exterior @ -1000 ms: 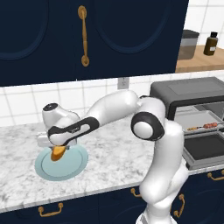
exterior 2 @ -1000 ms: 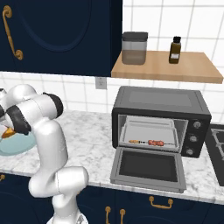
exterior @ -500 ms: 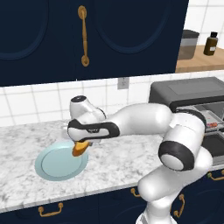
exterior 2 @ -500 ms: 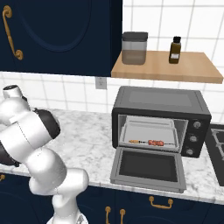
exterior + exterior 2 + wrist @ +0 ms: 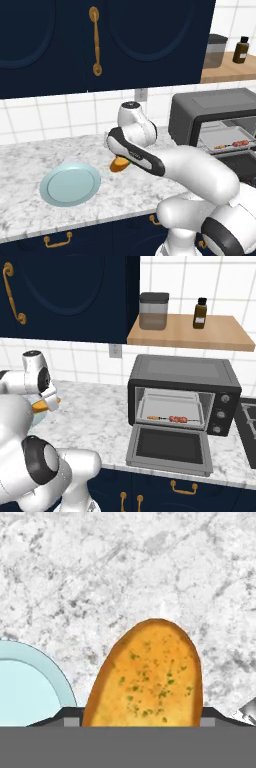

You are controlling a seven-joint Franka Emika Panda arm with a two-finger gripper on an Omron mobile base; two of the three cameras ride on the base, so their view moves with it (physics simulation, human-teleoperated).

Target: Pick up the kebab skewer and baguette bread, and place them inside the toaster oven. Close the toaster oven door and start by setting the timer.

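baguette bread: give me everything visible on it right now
The baguette bread is a stubby golden-orange loaf with a rounded end and green herb flecks on its crust. It sits between the fingers of the gripper, lifted above the marble counter just beside the light blue plate, touching neither. Its rear end is hidden by the gripper.

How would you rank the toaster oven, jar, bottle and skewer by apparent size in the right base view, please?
1. toaster oven
2. jar
3. skewer: longer than the bottle, but far thinner, so their order is unsure
4. bottle
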